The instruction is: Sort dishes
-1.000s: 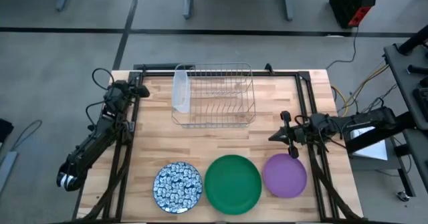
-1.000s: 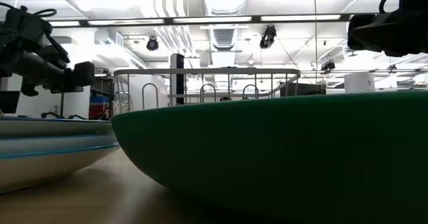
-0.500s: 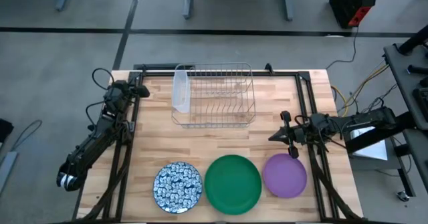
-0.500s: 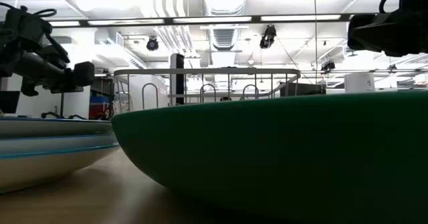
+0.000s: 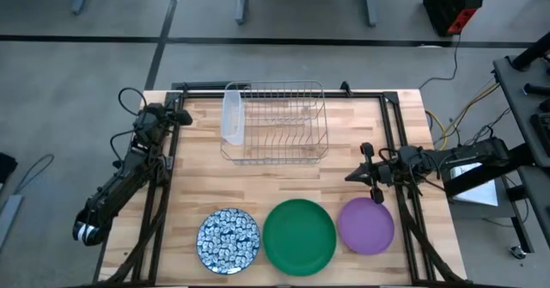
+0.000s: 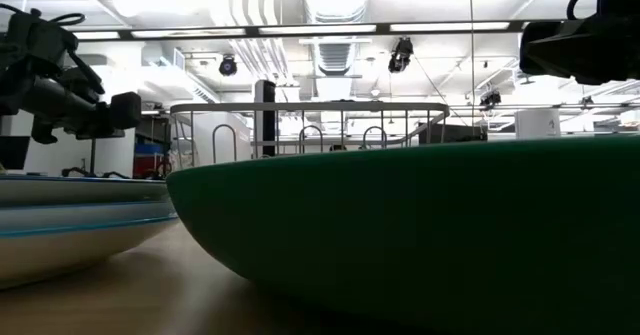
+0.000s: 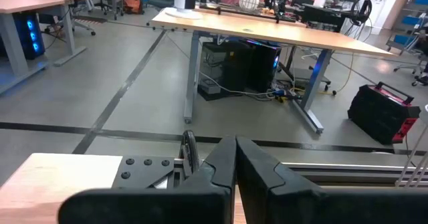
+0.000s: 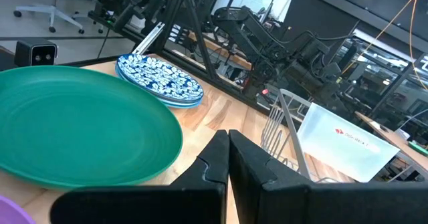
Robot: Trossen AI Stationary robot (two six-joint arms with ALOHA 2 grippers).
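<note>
Plates in row: a patterned (image 5: 229,241) stack, one green (image 5: 299,236), one purple (image 5: 366,226).

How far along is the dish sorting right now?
Nothing looks done yet. The dish rack holds no plates. The stacked blue-and-white plates, green plate and purple plate all lie in a row along the table's near edge. Neither gripper holds anything: the left gripper waits at the far left corner, the right gripper sits just beyond the purple plate, both with fingers shut.

I count more than three plates: a stack of blue-and-white plates (image 5: 229,240), one green plate (image 5: 299,236), one purple plate (image 5: 366,226). There's one wire rack (image 5: 277,123) and one clear tub (image 5: 231,114).
</note>
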